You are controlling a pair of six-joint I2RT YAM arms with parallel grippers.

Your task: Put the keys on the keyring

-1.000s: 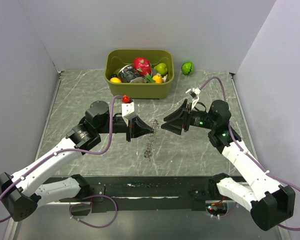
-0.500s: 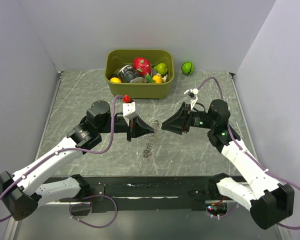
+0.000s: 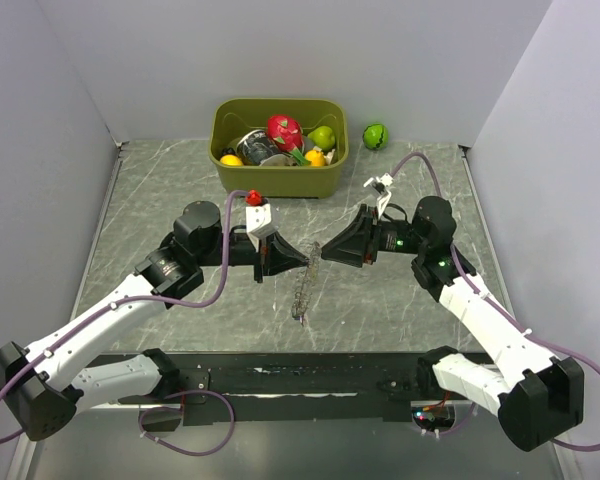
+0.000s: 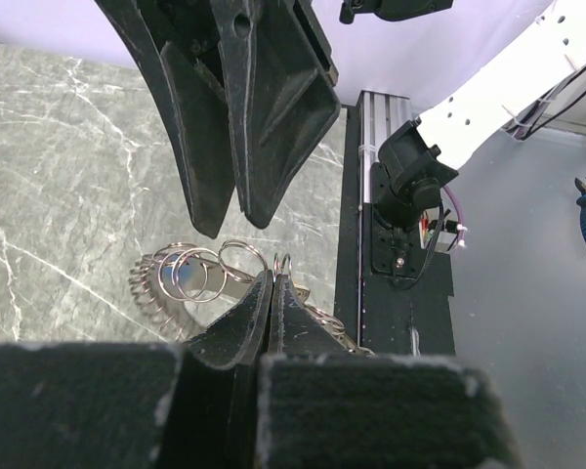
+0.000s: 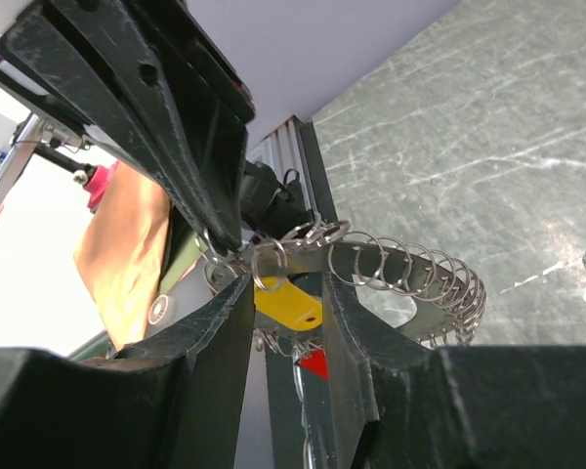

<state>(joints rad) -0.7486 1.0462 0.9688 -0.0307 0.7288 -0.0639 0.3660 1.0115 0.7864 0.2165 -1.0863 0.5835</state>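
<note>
So far, little of the job can be called finished. The left gripper (image 3: pixel 302 260) has its jaws pressed fully together on the rim of the keyring (image 3: pixel 301 293) and holds it up above the table (image 3: pixel 180 180), midway between the two arms. The right gripper (image 3: pixel 327 252) meets it tip to tip from the other side; its jaws stand partly apart with the yellow key (image 5: pixel 288 303) beyond the fingertips, behind the keyring's coils. A red key (image 5: pixel 313 364) hangs just below the yellow one. Both sit right at the ring near the held spot, but whether either is threaded onto it is not clear, and something blue shows at the keyring's lower end. My judgement is that the threading is in hand, with most keys left to do.

The keyring hangs nearly edge-on from above, its long axis running from the grip down toward the table. The yellow key lies crosswise, slanting beyond the right fingers
</note>
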